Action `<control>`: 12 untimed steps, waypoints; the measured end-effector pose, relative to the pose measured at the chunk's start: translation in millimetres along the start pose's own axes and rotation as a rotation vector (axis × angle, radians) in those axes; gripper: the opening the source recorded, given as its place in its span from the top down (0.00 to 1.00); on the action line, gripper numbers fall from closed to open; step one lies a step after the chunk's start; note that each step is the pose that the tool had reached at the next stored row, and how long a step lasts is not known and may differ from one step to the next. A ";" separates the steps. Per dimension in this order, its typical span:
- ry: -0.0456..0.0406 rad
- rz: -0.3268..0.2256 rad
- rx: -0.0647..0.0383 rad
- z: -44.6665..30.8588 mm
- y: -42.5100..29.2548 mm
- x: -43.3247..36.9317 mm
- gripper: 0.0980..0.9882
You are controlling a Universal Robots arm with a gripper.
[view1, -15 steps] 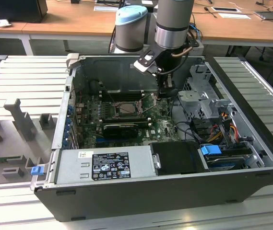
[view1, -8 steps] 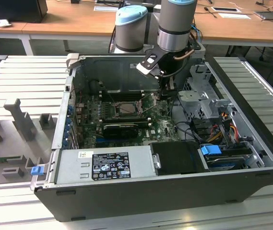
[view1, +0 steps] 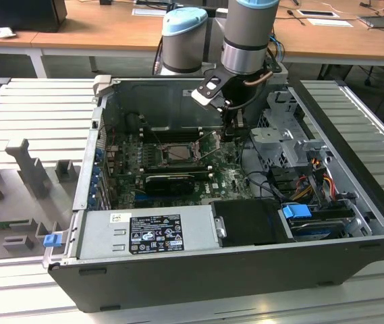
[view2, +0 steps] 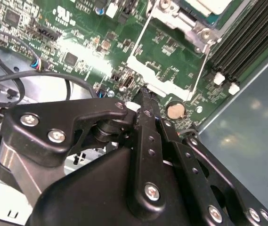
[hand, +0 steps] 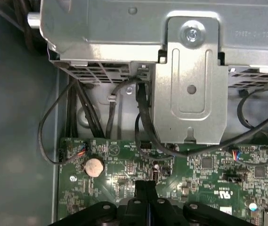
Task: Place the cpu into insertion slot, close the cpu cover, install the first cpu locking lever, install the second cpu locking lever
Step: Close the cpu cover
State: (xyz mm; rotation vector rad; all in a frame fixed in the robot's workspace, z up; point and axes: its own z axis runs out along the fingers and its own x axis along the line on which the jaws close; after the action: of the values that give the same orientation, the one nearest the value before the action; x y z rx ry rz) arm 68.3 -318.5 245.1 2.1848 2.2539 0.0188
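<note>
Hovering with black-fingered claw pinched fully shut, nothing gripped, tip just beside raised thin silvery-grey metal cpu cover frame. Flat pale silvery-beige square cpu seated in silver-rimmed square socket. Best pressed slowly on frame's free edge, avoiding black cables.

Print on power-supply label unreadable

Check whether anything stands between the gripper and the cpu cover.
Nothing visible does. In the second wrist view the gripper, fingers together, is close beside the near edge of the open cpu cover, with no cable or part between them. The coin cell lies off to one side on the board.
</note>
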 end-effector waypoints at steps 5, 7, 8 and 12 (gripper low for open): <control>0.0006 0.000 0.017 -1.8 -3.7 0.1 0.99; 0.0006 0.000 0.017 -1.9 -6.3 0.2 0.99; 0.0006 0.000 0.017 -1.9 -7.4 0.2 0.99; 0.0006 0.000 0.017 -1.9 -10.1 0.3 0.99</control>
State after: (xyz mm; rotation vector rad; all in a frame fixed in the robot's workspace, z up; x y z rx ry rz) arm 58.2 -318.5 246.9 2.1937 2.2628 0.0000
